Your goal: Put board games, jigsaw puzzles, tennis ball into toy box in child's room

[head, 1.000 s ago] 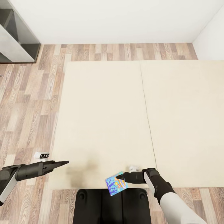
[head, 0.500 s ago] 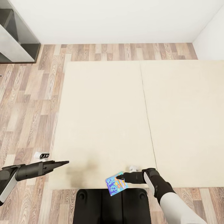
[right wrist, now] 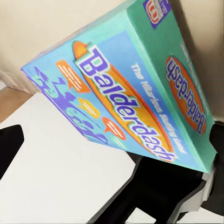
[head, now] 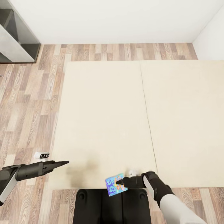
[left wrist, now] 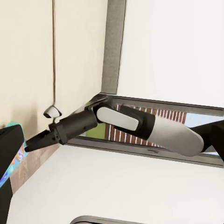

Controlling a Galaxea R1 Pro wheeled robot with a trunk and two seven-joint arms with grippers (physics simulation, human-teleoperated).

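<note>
large low bed [head: 124, 118], plain cream mattress in two sections: spreads ahead of both pincers, on light wood-plank floor [head: 34, 93].
dark grey and pale shelf unit [head: 15, 34]: far corner, well beyond the left pincer, against the white wall [head: 118, 18].
black robot base [head: 102, 205]: directly below the right pincer.
flat blue rectangular board game box with orange marks, lettered "balderdash" [head: 115, 184]: tilted, over the near edge of the bed, clamped at one edge in the right pincer [head: 120, 183].
left pincer [head: 63, 162]: fingers spread wide open, holding nothing, over the bed's near left corner, well apart from the box.
</note>
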